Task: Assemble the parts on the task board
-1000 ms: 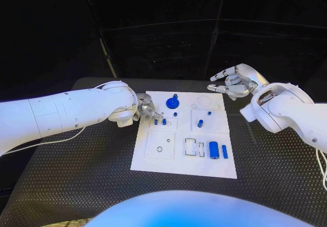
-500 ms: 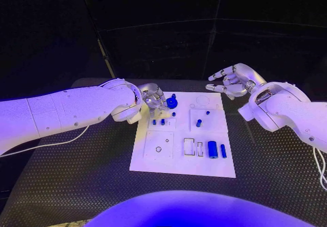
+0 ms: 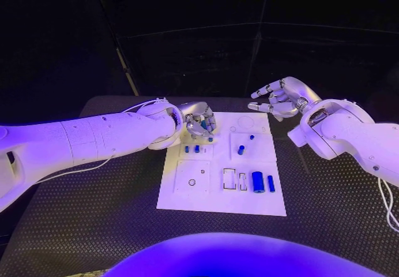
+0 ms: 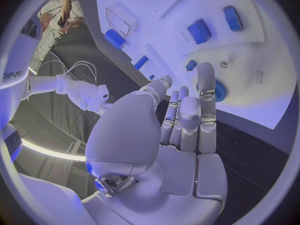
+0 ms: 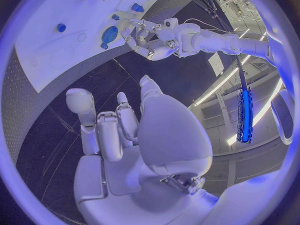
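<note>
White, the board lies in the middle of the black table with blue parts spread over it. At its far left corner sits a round blue knob, and the left hand hangs right over it, fingers extended side by side and pointing down at the board; the wrist view shows the knob just beyond the fingertips, and I cannot tell whether they touch it. Nothing sits in that hand's palm. Just nearer than the knob stand two small pegs side by side, with another small peg beside them. To the right, on a raised square, stand a short peg and a taller one. Nearer still lie a thick cylinder and a thin bar, next to two empty rectangular slots. The right hand hovers off the board's far right corner, above the table, fingers curled loosely and apart, holding nothing.
</note>
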Robot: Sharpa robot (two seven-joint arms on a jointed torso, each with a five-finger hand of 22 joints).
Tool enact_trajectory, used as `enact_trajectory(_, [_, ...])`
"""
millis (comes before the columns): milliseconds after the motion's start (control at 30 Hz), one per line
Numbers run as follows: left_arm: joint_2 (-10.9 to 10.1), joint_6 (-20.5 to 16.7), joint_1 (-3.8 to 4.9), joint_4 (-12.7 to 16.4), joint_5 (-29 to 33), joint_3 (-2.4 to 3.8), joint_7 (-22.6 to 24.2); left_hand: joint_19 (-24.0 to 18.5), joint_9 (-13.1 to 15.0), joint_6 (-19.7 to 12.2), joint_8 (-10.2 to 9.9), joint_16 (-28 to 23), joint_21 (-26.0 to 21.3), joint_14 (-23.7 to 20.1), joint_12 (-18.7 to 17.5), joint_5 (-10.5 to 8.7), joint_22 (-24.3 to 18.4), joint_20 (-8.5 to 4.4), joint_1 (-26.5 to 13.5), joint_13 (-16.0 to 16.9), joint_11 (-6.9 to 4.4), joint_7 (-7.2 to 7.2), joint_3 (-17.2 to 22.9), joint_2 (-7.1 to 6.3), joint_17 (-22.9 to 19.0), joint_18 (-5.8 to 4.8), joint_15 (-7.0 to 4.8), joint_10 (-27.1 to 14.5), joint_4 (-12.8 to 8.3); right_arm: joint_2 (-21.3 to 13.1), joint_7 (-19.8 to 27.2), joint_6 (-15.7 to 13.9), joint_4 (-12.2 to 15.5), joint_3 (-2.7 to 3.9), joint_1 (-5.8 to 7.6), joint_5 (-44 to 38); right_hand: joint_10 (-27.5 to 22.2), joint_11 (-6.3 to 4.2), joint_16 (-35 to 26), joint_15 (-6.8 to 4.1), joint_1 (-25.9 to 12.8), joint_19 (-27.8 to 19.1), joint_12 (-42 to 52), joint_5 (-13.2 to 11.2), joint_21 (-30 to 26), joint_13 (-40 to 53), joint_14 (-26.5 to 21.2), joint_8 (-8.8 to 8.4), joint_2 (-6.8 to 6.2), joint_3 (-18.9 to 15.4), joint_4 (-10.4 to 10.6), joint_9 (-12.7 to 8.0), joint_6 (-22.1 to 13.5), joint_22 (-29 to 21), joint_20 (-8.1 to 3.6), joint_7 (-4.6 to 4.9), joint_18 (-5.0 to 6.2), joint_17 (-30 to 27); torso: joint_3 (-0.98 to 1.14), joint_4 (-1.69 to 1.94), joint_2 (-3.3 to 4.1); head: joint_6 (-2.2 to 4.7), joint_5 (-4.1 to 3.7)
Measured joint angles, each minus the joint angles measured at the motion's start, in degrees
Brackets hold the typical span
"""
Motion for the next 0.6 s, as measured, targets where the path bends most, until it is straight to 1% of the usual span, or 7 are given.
enact_trajectory(67, [0.49, 0.32, -0.09, -0.68, -2.0, -0.06, 0.28, 2.81, -0.79, 0.61, -1.06, 3.9, 5.96, 2.08, -1.04, 0.0, 5.87, -0.06, -0.67, -1.11, 0.0, -0.19, -0.03, -0.67, 4.17, -0.01, 0.01, 0.0, 0.03, 0.1, 0.01, 0.0, 0.0, 0.0, 0.0, 0.01, 0.0, 0.0, 0.0, 0.0, 0.0, 0.0, 0.0, 0.0, 0.0, 0.0, 0.0, 0.0, 0.0, 0.0, 0.0, 0.0, 0.0, 0.0, 0.0, 0.0, 0.0, 0.0, -0.01, 0.0, 0.01, 0.0, -0.01])
enact_trajectory(100, [0.73, 0.52, -0.14, -0.96, -2.93, -0.1, 0.35, 3.73, -1.07, 0.82, -1.42, 5.04, 8.19, 2.38, -1.46, 0.0, 8.08, -0.05, -0.98, -1.53, 0.0, -0.15, -0.27, -0.98, 5.42, 0.0, 0.0, 0.0, 0.24, 0.18, 0.01, 0.0, -0.02, 0.0, 0.0, 0.01, 0.0, 0.0, 0.0, 0.0, 0.0, 0.0, 0.0, 0.0, 0.0, 0.0, 0.0, 0.0, 0.0, 0.0, 0.0, 0.0, 0.0, 0.0, 0.0, 0.0, 0.0, 0.0, -0.01, -0.01, 0.01, 0.01, -0.01])
enact_trajectory(167, [1.21, 0.96, -0.27, -1.56, -4.7, -0.16, 0.39, 4.79, -1.52, 0.9, -2.15, 6.1, 10.71, 2.54, -2.23, 0.0, 10.56, -0.09, -1.1, -2.24, 0.0, -0.07, -0.97, -1.1, 6.36, -0.93, 0.0, 0.0, 0.15, 0.4, 0.02, 0.0, -0.04, 0.0, 0.0, 0.02, 0.0, 0.0, 0.0, 0.0, 0.0, 0.0, 0.0, 0.0, 0.0, 0.0, 0.0, 0.0, 0.0, 0.0, 0.0, 0.0, 0.0, 0.0, 0.0, 0.0, 0.0, 0.0, -0.01, -0.01, 0.02, 0.02, -0.02])
enact_trajectory(333, [2.32, 1.78, -0.51, -3.02, -7.3, -0.22, 0.29, 5.34, -1.92, 1.41, -3.05, 6.26, 12.9, 2.54, -2.77, 0.0, 12.73, -0.14, -1.1, -3.17, 0.22, -0.19, -1.21, -1.1, 5.88, -0.94, 0.0, -0.22, -0.08, 0.65, 0.07, 0.0, -0.08, 0.0, 0.0, 0.03, 0.0, 0.0, 0.0, 0.0, 0.0, 0.0, 0.0, 0.0, 0.0, 0.0, 0.0, 0.0, 0.0, 0.0, 0.0, 0.0, 0.0, 0.0, 0.0, 0.0, 0.0, 0.0, -0.04, 0.02, 0.04, 0.03, -0.23])
enact_trajectory(433, [2.87, 2.18, -0.58, -3.75, -8.17, -0.22, 0.15, 5.55, -1.92, 1.92, -3.06, 6.26, 13.72, 2.54, -2.99, 0.0, 13.56, -0.35, -0.69, -3.48, 0.22, -0.31, -1.21, -0.7, 5.58, -0.94, 0.0, -0.22, -0.08, 0.69, 0.09, 0.0, -0.09, 0.0, 0.0, 0.04, 0.0, 0.0, 0.0, 0.0, 0.0, 0.0, 0.0, 0.0, 0.0, 0.0, 0.0, 0.0, 0.0, 0.0, 0.0, 0.0, 0.0, 0.0, 0.0, 0.0, 0.0, 0.0, -0.04, 0.04, 0.04, 0.03, -0.21])
enact_trajectory(500, [3.37, 2.63, -0.68, -4.43, -8.84, -0.22, -0.03, 5.75, -1.97, 2.31, -3.32, 6.26, 14.27, 2.54, -2.99, 0.0, 14.23, -0.15, -0.49, -3.73, -0.11, -0.3, -1.03, -0.49, 5.11, -0.94, 0.0, 0.11, -0.26, 0.7, 0.11, 0.0, -0.1, 0.0, 0.0, 0.04, 0.0, 0.0, 0.0, 0.0, 0.0, 0.0, 0.0, 0.0, 0.0, 0.0, 0.0, 0.0, 0.0, 0.0, 0.0, 0.0, 0.0, 0.0, 0.0, 0.0, 0.0, 0.0, -0.04, 0.04, 0.04, 0.03, -0.2])
enact_trajectory(600, [3.79, 3.07, -0.81, -5.01, -9.41, -0.22, -0.22, 5.94, -1.97, 2.61, -3.32, 6.26, 14.72, 2.54, -3.18, 0.0, 14.67, -0.33, -0.49, -3.89, -0.11, -0.6, -1.03, -0.49, 4.77, -0.94, 0.0, 0.1, -0.26, 0.7, 0.12, 0.0, -0.1, 0.0, 0.0, 0.05, 0.0, 0.0, 0.0, 0.0, 0.0, 0.0, 0.0, 0.0, 0.0, 0.01, 0.0, -0.01, 0.0, 0.0, 0.0, 0.0, 0.0, 0.01, 0.0, 0.0, 0.0, -0.01, -0.03, 0.03, 0.03, 0.02, -0.2])
